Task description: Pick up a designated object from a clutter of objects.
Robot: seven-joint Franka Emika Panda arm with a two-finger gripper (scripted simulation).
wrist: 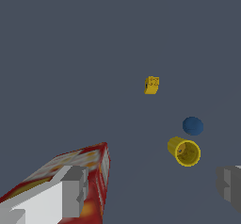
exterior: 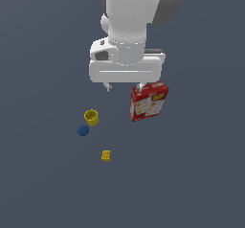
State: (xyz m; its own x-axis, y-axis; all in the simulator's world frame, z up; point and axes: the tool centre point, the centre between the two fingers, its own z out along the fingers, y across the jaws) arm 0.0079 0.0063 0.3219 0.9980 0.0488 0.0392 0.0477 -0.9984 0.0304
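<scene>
While the arm is hanging above the dark floor [exterior: 43, 184], the blue ball [exterior: 83, 131] is lying farthest toward the exterior view's left, touching or just beside the yellow cup [exterior: 91, 117], which is sitting unheld. The yellow block [exterior: 106, 156] is resting nearer the camera. The gripper [exterior: 124, 86] is hovering with fingers spread, empty. The red box [exterior: 149, 101] is standing rightmost.

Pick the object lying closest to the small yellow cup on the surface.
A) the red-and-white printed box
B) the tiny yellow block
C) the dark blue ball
C: the dark blue ball sits right beside the small yellow cup, while the tiny yellow block and the red-and-white printed box lie clearly farther away.
</scene>
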